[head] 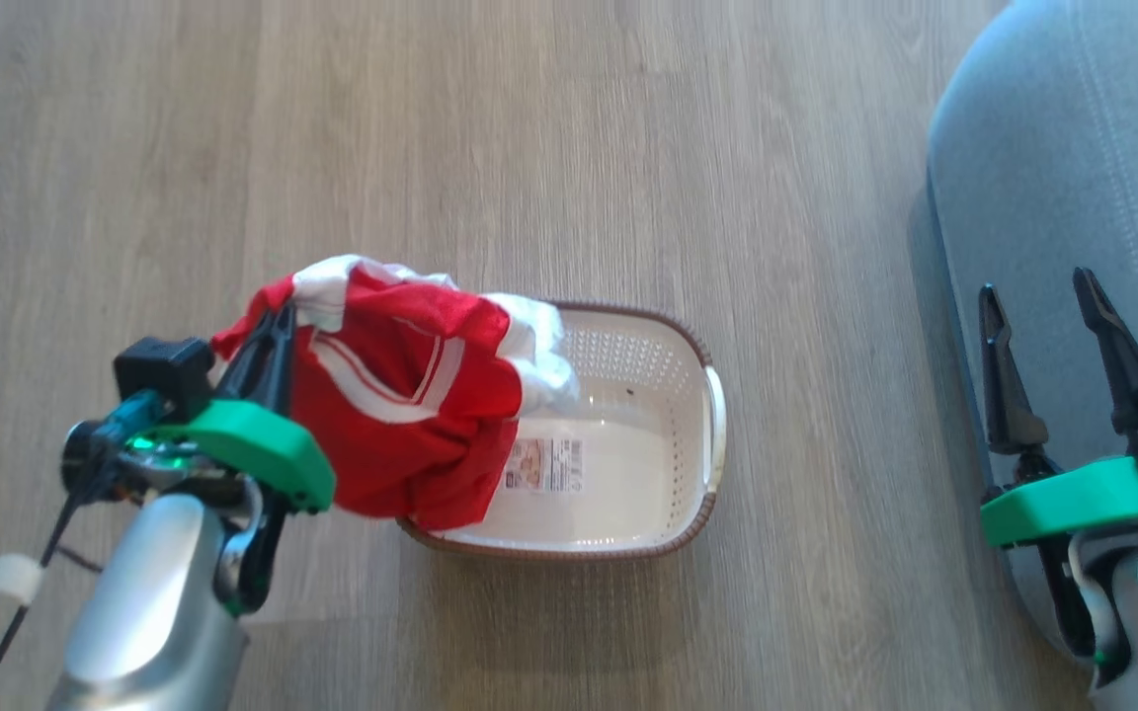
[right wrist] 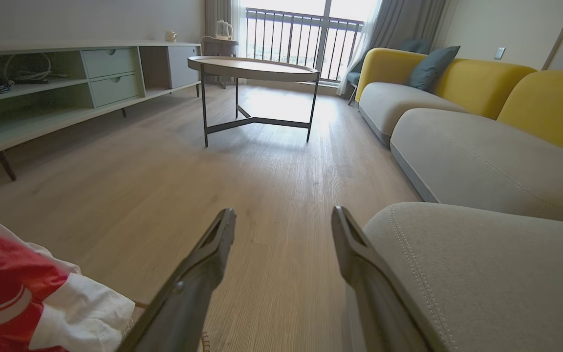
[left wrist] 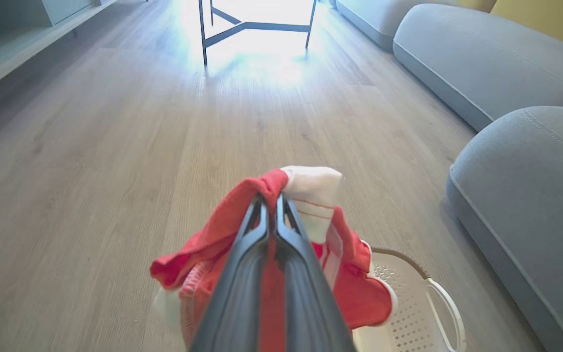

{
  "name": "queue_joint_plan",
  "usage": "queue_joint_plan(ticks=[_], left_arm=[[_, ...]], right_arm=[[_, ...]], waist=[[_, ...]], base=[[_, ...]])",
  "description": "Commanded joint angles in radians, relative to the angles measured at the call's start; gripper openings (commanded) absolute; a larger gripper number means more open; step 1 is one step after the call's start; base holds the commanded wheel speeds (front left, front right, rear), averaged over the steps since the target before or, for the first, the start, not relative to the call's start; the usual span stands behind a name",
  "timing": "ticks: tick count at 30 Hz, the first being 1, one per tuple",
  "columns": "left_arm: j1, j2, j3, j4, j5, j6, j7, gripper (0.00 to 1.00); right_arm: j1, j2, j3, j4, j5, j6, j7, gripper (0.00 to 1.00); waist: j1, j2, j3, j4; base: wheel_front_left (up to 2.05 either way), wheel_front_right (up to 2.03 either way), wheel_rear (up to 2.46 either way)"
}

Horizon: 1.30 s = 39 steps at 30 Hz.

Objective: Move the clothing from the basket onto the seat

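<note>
Gripping the clothing [head: 401, 415] by a bunched fold, the left gripper [head: 276, 331] has its jaws clamped on red fabric, which hangs over the left end of the basket [head: 673, 331] (whether the hem touches the rim, I cannot tell). Best, I judge, to lift clear first, then swing rightward past the right gripper [head: 1035, 288], jaws wide apart and empty, onto the seat [head: 1073, 178].

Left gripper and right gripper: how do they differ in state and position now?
The left gripper has its dark fingers shut on the bright red fabric garment with white bands; the right gripper holds its fingers wide apart, empty. The left gripper is by the small cream-white perforated plastic basket; the right gripper is at the edge of the large grey upholstered seat. Both have green mounts.
</note>
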Motion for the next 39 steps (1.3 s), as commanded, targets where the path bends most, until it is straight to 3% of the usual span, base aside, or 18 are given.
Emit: queue_joint_plan(ticks=[1,15,39], left_arm=[[-0.006,0.048,0.053,-0.067,-0.011,0.014,0.007,0.00],[0.141,0.109,0.087,-0.340,-0.037,0.083,0.116,0.00],[0.200,0.158,0.096,-0.471,-0.047,0.122,0.185,0.00]], right_arm=[[0.013,-0.030,0.021,-0.021,0.008,0.007,-0.005,1.00],[0.031,-0.045,0.035,-0.001,0.030,0.007,-0.005,1.00],[0.039,-0.048,0.049,0.019,0.037,0.007,-0.005,1.00]], waist=[[0.0001,-0.0001,-0.027,0.008],[0.0001,-0.0001,-0.088,-0.004],[0.0001,-0.0001,-0.143,-0.025]], base=[[0.00,0.00,0.00],[0.00,0.00,0.00],[0.00,0.00,0.00]])
